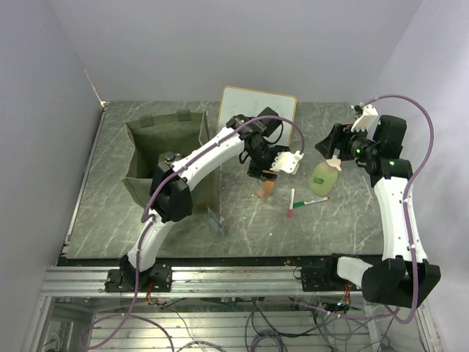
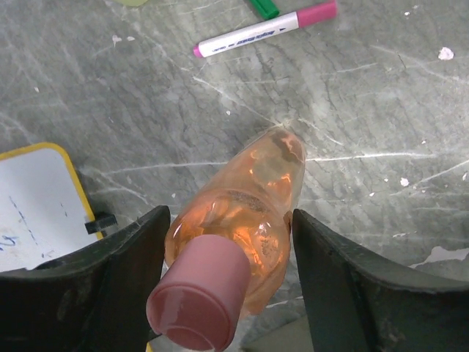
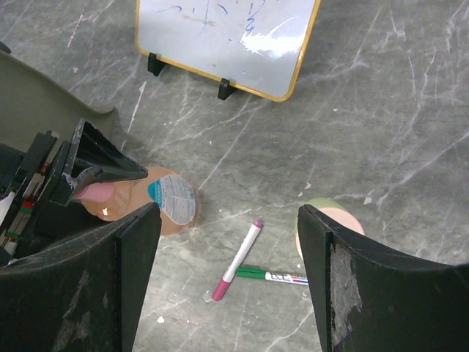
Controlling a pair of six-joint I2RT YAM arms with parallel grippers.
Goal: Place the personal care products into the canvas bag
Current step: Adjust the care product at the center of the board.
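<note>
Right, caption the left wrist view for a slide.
Left gripper straddles the orange, pink-capped bottle; a pink marker lies beyond.

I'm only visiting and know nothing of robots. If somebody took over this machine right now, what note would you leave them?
Left gripper: jaws either side of the standing orange bottle; firm grip not clear.
Right gripper: open, empty, by the green pump bottle.
Both bottles stand on the table, right of the canvas bag.
Done: a dark-capped item seems to sit in the bag.
Left: bag the orange bottle, then the green one.
</note>
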